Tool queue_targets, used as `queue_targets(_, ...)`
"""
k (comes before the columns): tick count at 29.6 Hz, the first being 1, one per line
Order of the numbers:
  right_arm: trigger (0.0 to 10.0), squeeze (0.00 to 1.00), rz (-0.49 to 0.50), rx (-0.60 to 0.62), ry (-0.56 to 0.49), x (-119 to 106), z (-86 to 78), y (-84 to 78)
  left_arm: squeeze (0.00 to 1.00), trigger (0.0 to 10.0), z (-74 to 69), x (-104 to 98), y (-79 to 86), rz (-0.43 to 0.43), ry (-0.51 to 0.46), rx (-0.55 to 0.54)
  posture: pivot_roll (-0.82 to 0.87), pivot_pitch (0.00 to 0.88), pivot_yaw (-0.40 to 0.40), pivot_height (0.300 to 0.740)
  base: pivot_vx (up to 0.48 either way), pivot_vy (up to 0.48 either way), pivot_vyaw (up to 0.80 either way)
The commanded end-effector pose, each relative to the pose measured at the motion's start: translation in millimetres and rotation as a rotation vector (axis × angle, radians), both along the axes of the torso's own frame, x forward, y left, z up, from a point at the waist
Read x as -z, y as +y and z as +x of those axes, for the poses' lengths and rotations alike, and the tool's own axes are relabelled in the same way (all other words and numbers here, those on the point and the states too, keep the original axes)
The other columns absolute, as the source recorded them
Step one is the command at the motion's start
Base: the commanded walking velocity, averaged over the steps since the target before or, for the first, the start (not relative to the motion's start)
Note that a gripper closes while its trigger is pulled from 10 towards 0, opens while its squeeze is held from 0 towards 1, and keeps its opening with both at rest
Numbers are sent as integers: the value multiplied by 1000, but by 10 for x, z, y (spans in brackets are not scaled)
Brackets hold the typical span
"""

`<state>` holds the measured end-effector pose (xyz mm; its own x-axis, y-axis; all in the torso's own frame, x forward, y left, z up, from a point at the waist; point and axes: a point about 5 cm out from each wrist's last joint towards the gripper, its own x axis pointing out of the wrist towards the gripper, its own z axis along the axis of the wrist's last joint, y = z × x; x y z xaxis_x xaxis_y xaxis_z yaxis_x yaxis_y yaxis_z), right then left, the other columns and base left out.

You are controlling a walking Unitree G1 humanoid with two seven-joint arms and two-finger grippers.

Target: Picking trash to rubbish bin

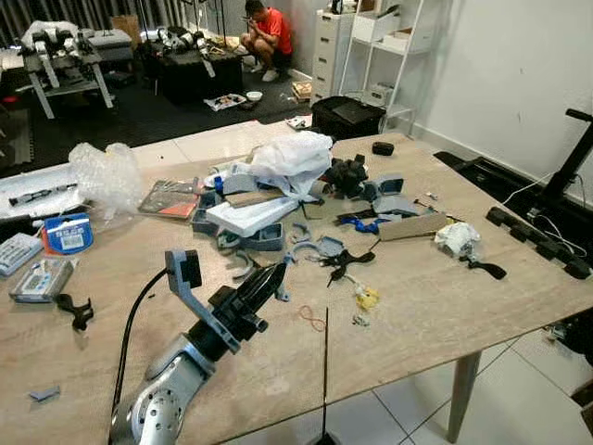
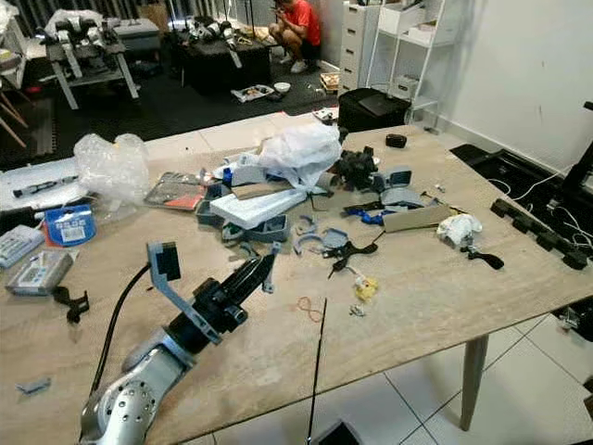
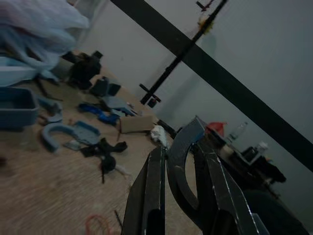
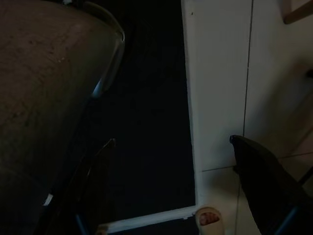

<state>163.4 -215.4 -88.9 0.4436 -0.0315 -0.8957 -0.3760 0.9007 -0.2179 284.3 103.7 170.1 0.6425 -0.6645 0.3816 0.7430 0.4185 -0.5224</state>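
Note:
Scraps litter the wooden table [image 1: 435,315]: grey-blue plastic parts [image 1: 326,247], a yellow scrap [image 1: 367,298], a red rubber band [image 1: 312,318], crumpled white paper [image 1: 457,238] and a white plastic bag [image 1: 296,158]. My left gripper [image 1: 276,273] hovers low over the table's near middle, shut on a curved grey-blue plastic piece [image 3: 188,132] that stands up between its fingers. A black bin [image 1: 345,116] stands on the floor beyond the table's far edge. In the dark right wrist view my right gripper [image 4: 181,191] hangs open above the floor.
A clear plastic bag [image 1: 107,171], blue boxes [image 1: 67,234] and a black clip [image 1: 76,311] lie on the table's left. A thin black rod [image 1: 325,371] lies over the near edge. A person in a red shirt [image 1: 269,32] crouches at the back. White shelves [image 1: 371,46] stand by the wall.

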Motion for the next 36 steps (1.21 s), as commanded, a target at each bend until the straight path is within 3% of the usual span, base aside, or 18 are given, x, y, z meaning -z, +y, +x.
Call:
queue_targets(1, 10000, 0, -2, 0, 45, 45, -108, -6, 0, 10000, -13, 30, 13, 9, 5, -14, -21, 122, 1, 740, -480, 0, 0)
queue_targets(6, 10000, 0, -6, -1, 51, 50, -105, 19, 0, 10000, 5, 68, -2, 70, -5, -22, -25, 117, -1, 740, -480, 0, 0)
queue_targets(13, 10000, 0, -5, 6, 73, 83, -133, 121, 0, 10000, 5, 48, -52, 64, -12, -11, -43, 127, 15, 740, -480, 0, 0)
queue_targets(27, 10000, 0, -15, 13, 104, 103, -202, 85, 0, 10000, 22, 44, -80, 66, -18, 5, -45, 122, 16, 740, 0, 0, 0)
queue_targets(28, 10000, 0, -18, 9, 100, 91, -159, 102, 0, 10000, 66, 104, -47, 87, 2, -45, -43, 119, 14, 740, 0, 0, 0)
queue_targets(36, 10000, 0, -18, -2, 100, 87, -128, 144, 0, 10000, 76, 135, -29, 138, -14, -90, -34, 120, 11, 740, 0, 0, 0)
